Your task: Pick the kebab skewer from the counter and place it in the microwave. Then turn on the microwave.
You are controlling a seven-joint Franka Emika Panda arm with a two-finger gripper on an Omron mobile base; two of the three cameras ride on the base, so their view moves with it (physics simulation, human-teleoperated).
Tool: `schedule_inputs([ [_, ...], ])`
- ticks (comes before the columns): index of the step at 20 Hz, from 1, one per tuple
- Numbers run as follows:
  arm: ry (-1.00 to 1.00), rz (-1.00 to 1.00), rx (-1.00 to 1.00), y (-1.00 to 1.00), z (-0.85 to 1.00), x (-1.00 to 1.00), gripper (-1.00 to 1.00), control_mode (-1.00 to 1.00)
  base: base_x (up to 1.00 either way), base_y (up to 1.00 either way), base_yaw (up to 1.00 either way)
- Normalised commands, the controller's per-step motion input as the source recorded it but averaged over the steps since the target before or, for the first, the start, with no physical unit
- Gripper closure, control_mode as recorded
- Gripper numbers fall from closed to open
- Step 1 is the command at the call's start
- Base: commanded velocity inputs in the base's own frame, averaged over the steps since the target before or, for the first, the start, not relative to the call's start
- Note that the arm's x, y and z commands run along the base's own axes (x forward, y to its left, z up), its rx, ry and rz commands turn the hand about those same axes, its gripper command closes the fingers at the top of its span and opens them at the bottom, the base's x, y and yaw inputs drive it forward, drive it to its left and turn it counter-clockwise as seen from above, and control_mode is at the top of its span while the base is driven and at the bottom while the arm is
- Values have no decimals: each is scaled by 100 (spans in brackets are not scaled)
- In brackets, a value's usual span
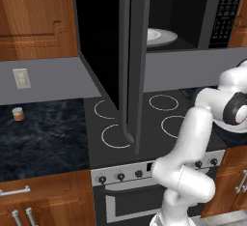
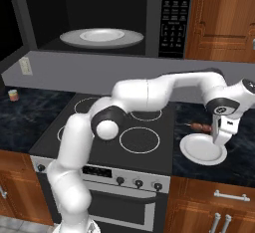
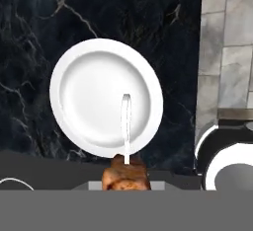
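Where tool [image 2: 218, 138] hangs, kebab skewer [image 3: 125, 175] sits gripped above plate [image 3: 84, 101].

Open microwave [image 2: 169, 18] above stovetop [image 2: 114, 127]; gripper [image 2: 219, 138] over white plate [image 2: 196, 152] on counter [image 2: 239, 150], kebab skewer [image 2: 199, 126] just beside.

A home kitchen is showing here. A stovetop [image 2: 134, 127] with oven knobs is sitting between marbled worktop [image 1: 43, 138] runs, with wooden cabinets [image 1: 36, 20] and an open microwave [image 2: 114, 18] hanging above.

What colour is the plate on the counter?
Plain white plate, seen best in the hand view.
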Motion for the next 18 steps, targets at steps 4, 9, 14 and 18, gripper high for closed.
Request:
schedule_inputs([
  [4, -21, 0, -25, 100, 62, -91, 100, -100, 0, 0, 0],
  [9, -20, 0, -30, 100, 54, -85, 100, -100, 0, 0, 0],
  [14, -16, 0, -30, 100, 56, -47, 100, -100, 0, 0, 0],
  [18, -7, 0, -25, 100, 76, -7, 100, -100, 0, 0, 0],
])
